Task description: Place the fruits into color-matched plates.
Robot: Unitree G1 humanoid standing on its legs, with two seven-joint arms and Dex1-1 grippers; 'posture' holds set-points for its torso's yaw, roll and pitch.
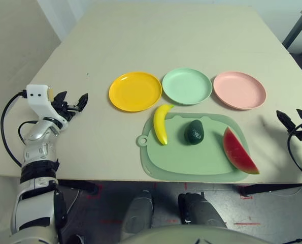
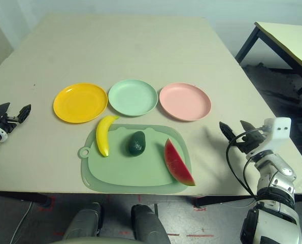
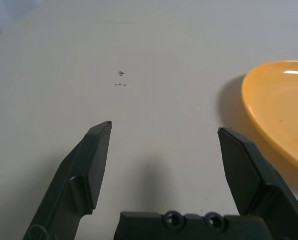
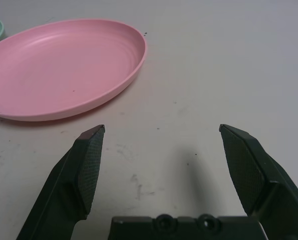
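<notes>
Pale and smooth, the broad bench [image 1: 140, 46] carries a rounded-rectangle green mat [image 1: 166, 170] near the robot, probably put there to gather the fruits within reach of both arms. On it lie a curved yellow plastic banana [image 1: 160, 124], its upper end reaching past the mat's far edge, a small dark green toy avocado [image 1: 194, 132] around the middle, and a red toy watermelon wedge [image 1: 238, 152] with a green rind, one tip poking over the near right edge. Beyond the mat stand three round shallow plates in a row, yellow-orange [image 1: 135, 91], mint green [image 1: 187, 86] and pale pink [image 1: 239, 90], each roughly ahead of the fruit it seems meant for, which should keep every carry short. The left gripper [image 3: 164, 127], black-fingered, is spread wide and empty; the yellow-orange plate lies to its right, and the banana lies farther right and nearer the robot. The black right gripper [image 4: 162, 127] is likewise spread with nothing between its fingers; the watermelon wedge lies to its left and a little nearer the robot, the avocado farther left, and the pink plate left and ahead. All three fruits look still to be placed.
</notes>
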